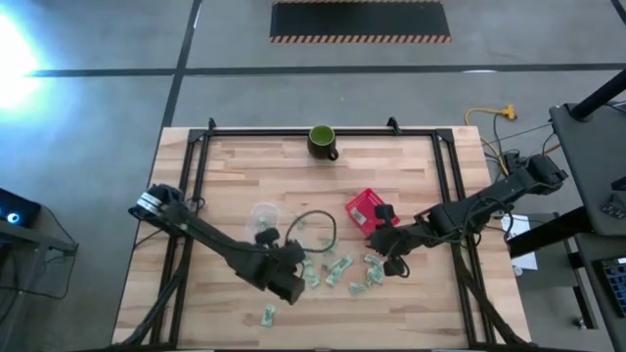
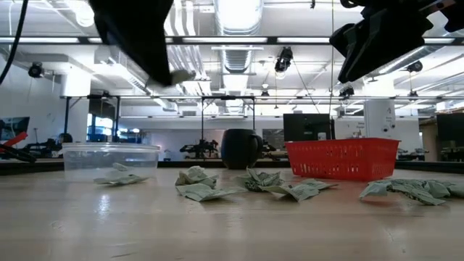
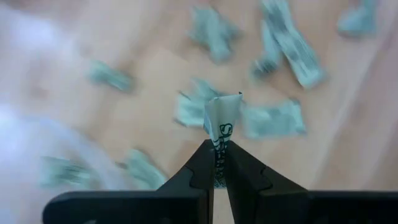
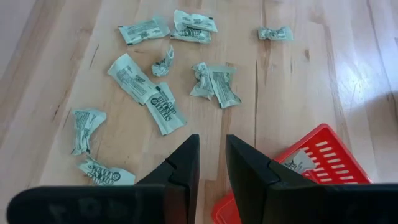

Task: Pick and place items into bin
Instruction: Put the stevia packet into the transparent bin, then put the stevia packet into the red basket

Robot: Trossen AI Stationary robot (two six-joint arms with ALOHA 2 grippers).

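Observation:
Several pale green-and-white packets lie scattered on the wooden table in front of the red bin; one packet lies inside the bin. My left gripper is above this scatter, at its left side, shut on one packet. My right gripper hangs over the bin's near edge. Its fingers stand a narrow gap apart with nothing between them. In the low view both arms show only as dark shapes at the top. My left gripper pinches one end of a packet between its two fingertips. The fingers slant down from above. The packet's free end sticks out past the fingertips, and the packet is clear of the table.
A clear plastic tub sits left of the bin, with a dark cable loop between them. A dark green mug stands at the far edge. One packet lies alone near the front edge.

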